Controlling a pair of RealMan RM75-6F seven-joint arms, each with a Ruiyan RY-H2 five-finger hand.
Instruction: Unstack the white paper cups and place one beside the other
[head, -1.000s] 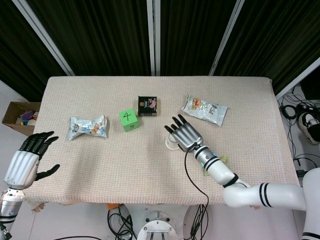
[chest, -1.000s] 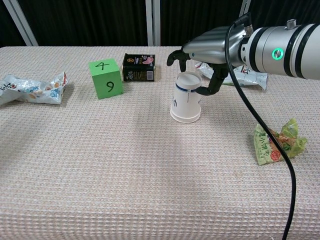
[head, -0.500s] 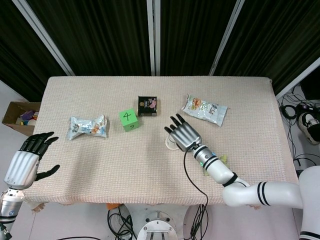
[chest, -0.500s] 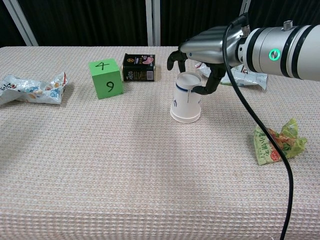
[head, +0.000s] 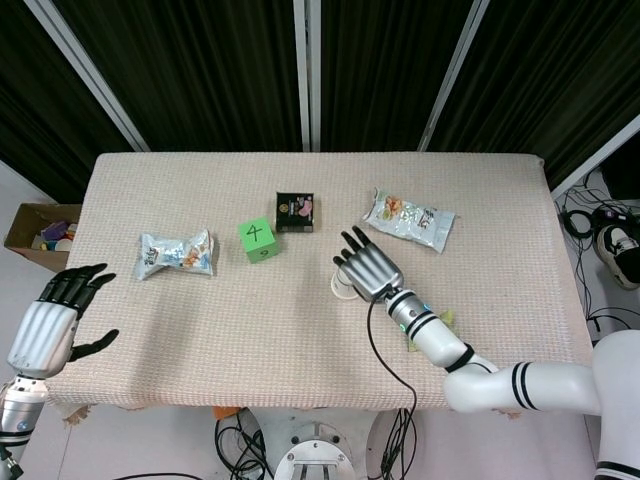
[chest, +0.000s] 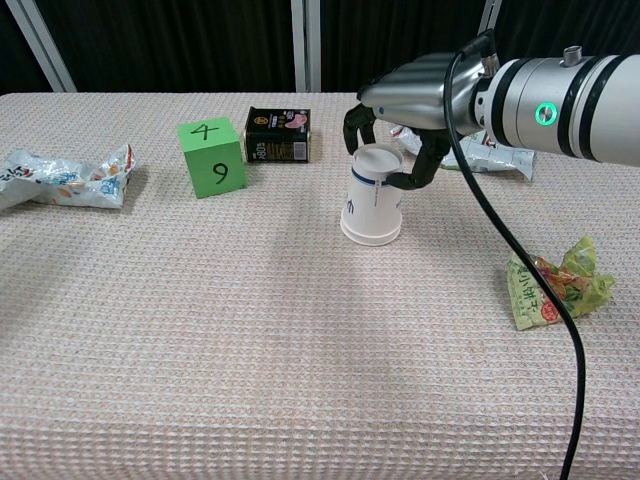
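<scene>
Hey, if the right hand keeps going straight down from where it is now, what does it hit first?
Most likely the stacked white paper cups: the right hand sits directly over them, fingers curling around the top. Whether they already touch is unclear.

Cloth-covered table (head: 500, 210) under cups (chest: 371, 196), green cube (chest: 210, 157), black box (chest: 277, 135), snack packets (head: 176, 254).

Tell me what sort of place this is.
Probably a robot lab test station: a cloth-covered table ringed by black curtains, loose cables on the floor, and a numbered green cube among snack packets as props.
</scene>
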